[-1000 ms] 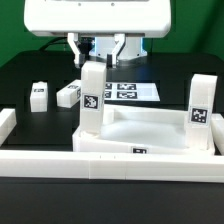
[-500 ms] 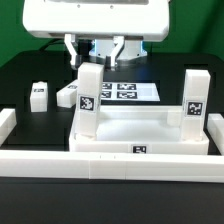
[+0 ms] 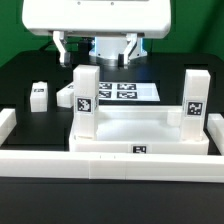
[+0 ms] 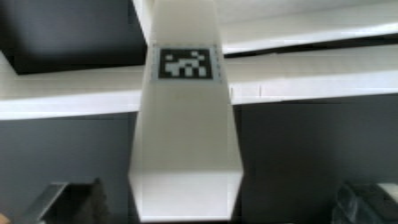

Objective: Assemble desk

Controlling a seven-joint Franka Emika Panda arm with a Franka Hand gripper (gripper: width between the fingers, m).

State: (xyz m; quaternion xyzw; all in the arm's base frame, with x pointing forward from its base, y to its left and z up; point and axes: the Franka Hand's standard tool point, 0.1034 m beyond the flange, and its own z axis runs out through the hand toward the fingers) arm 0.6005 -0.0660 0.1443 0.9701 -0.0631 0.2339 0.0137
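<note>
White plastic, all of it. The leg (image 3: 87, 100) stands upright at the tabletop's (image 3: 140, 128) corner on the exterior view's left. Your hand (image 3: 95, 46) hangs above it, spread wide and holding nothing. In the wrist view the leg (image 4: 187, 130) runs between dark fingers (image 4: 71, 205) that stand well clear on either side.

You cannot tell from here whether the leg is fully home in its socket. If it is only loosely seated, a finger brushing it could tip it, so your main risk is moving the hand sideways before it has risen above the leg's top. A second leg (image 3: 195, 100) stands at the corner on the exterior view's right, and a hard knock to the tabletop could disturb both.

Two loose legs (image 3: 38, 95) lie on the exterior view's left. The nearer one is partly hidden behind the standing leg, so reaching for it could clip that leg.

The surface (image 3: 25, 70) is matt black. On it the marker board (image 3: 125, 92) lies behind the tabletop and a border rail (image 3: 100, 165) runs along the front. A green backdrop shows beyond.
</note>
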